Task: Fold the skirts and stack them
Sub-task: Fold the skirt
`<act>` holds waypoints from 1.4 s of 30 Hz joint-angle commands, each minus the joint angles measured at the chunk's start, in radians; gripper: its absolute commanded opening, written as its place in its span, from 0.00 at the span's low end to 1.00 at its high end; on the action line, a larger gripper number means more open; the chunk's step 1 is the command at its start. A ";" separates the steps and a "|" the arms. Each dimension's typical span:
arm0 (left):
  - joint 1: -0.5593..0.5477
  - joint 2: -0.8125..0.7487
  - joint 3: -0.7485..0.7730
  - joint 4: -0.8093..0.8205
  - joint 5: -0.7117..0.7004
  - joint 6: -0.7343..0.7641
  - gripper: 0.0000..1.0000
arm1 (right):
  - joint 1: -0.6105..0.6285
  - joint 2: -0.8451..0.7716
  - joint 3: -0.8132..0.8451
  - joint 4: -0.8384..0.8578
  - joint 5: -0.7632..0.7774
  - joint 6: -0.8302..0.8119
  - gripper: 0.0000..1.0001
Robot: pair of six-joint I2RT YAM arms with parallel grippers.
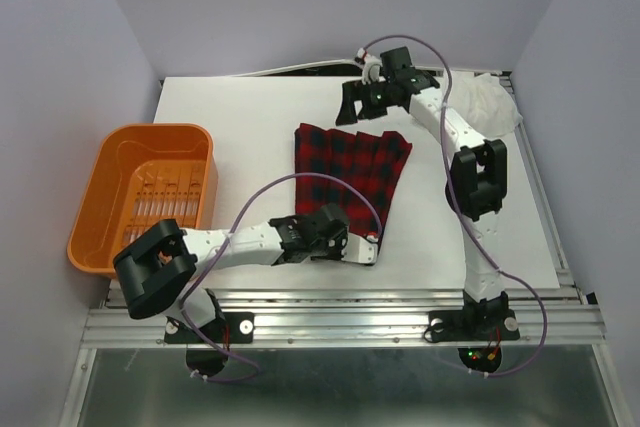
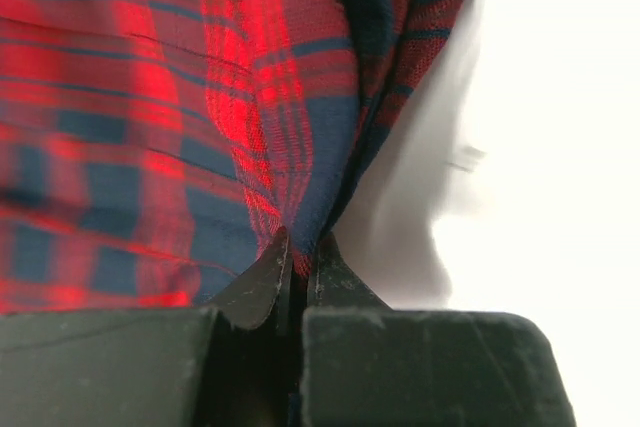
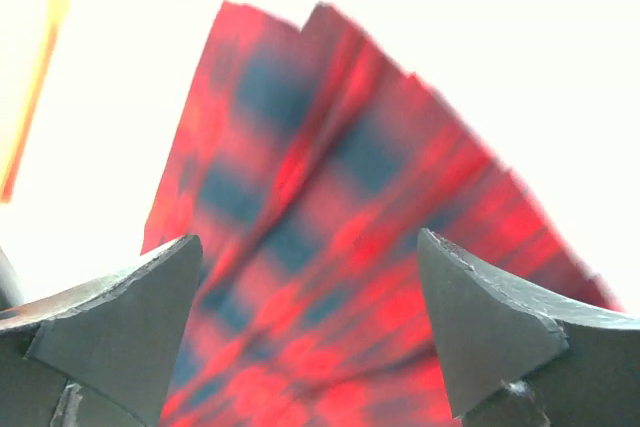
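A red and navy plaid skirt lies spread on the white table, near its middle. My left gripper is at the skirt's near edge and is shut on a pinch of its fabric. In the left wrist view the fingertips are pressed together, with the skirt rising from between them. My right gripper hovers over the skirt's far edge, open and empty. In the right wrist view the gripper has its fingers wide apart, with the blurred skirt below.
An orange slotted basket stands at the table's left edge and shows as an orange streak in the right wrist view. A crumpled white cloth lies at the back right corner. Purple walls enclose the table.
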 commanded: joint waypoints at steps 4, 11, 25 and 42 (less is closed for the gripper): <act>-0.011 -0.100 0.137 -0.374 0.279 -0.106 0.00 | -0.041 0.171 0.284 0.031 0.148 -0.091 0.95; -0.011 -0.099 0.260 -0.530 0.313 -0.147 0.00 | -0.041 0.198 0.158 0.041 0.127 -0.142 0.72; -0.001 -0.011 0.590 -0.743 0.273 -0.158 0.00 | 0.063 0.048 -0.207 0.016 0.014 -0.194 0.37; 0.142 0.124 0.747 -0.748 0.319 -0.135 0.00 | 0.181 -0.042 -0.356 0.030 -0.155 -0.150 0.36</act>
